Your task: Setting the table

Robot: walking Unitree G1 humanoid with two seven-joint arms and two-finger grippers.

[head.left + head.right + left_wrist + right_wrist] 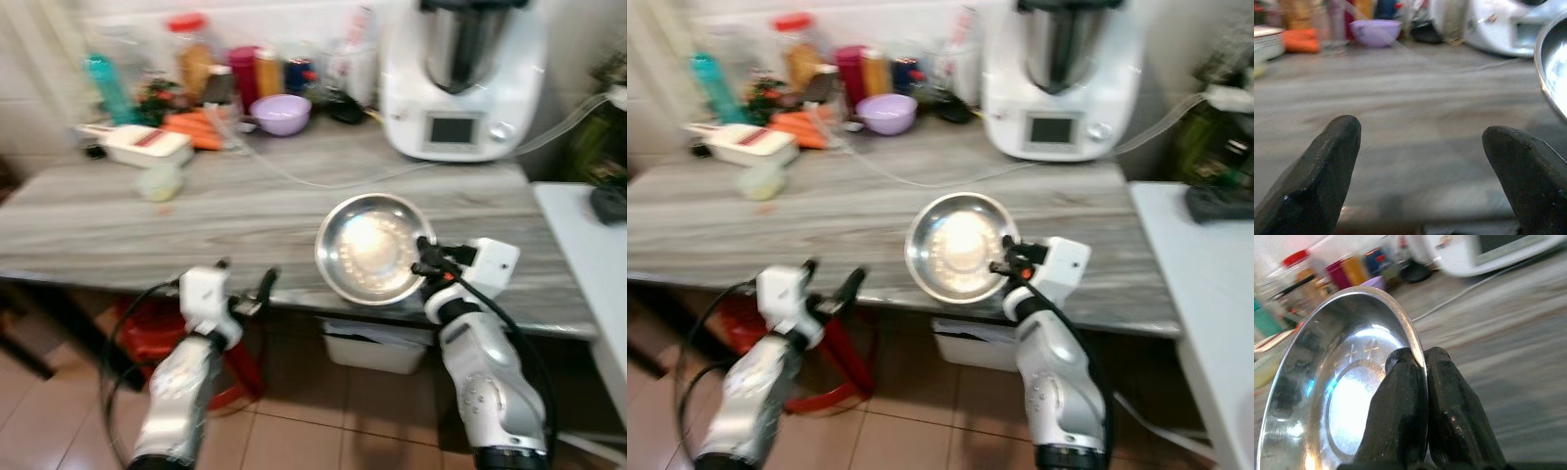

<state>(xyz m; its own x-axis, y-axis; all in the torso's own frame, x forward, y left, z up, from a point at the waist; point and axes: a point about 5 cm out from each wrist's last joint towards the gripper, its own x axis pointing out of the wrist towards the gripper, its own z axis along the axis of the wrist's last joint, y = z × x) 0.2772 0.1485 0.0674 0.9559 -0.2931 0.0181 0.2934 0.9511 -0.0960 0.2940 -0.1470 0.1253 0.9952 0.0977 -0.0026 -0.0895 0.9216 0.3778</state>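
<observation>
Both arms reach toward the grey wooden table [196,211]: the right gripper [1422,364] pinches the rim of the steel bowl [372,247], tilted over the table's near edge. Beside the bowl, the left gripper [245,284] hovers, fingers [1327,161] spread wide and empty.

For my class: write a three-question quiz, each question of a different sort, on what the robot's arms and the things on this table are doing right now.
1. True or false: the right gripper grips the rim of the steel bowl.
2. The left gripper's jaws are: A) shut on a cable B) open C) holding a carrot.
3. Fill in: the purple bowl stands at the table's ____ edge.

Key: 1 true; 2 B; 3 far.
</observation>
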